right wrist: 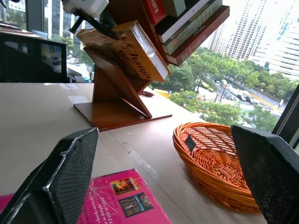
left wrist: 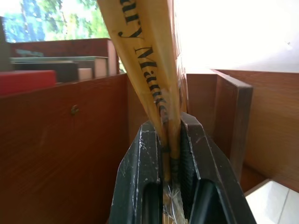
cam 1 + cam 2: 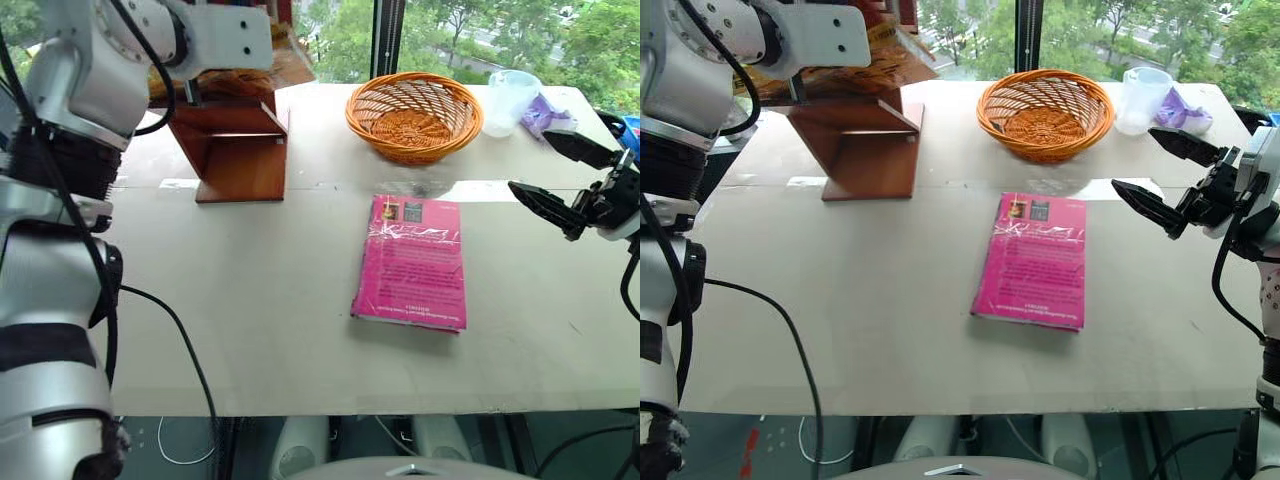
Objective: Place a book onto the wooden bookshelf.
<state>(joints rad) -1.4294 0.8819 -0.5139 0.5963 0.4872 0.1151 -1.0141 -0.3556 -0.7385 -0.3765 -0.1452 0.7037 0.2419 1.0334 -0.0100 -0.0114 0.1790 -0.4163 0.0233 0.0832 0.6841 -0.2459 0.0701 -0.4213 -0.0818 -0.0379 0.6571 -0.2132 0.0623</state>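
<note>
My left gripper (image 2: pixel 171 128) is shut on the golden-yellow book (image 2: pixel 145 51), gripping it by its edge. The book (image 1: pixel 133 53) hangs tilted inside the lower bay of the wooden bookshelf (image 3: pixel 235 150), close to its slanted side panel (image 2: pixel 60 154). I cannot tell whether it touches a shelf board. The bookshelf stands at the table's far left. My right gripper (image 3: pixel 531 162) is open and empty, held above the table's right side, apart from everything.
A magenta-pink book (image 3: pixel 410 262) lies flat mid-table. Behind it sits an orange wicker basket (image 3: pixel 414 115), with a clear plastic cup (image 3: pixel 512 98) and a purple object (image 3: pixel 546 112) to its right. Several books (image 1: pixel 187 21) fill the upper shelf. The table (image 3: pixel 250 320) is pale.
</note>
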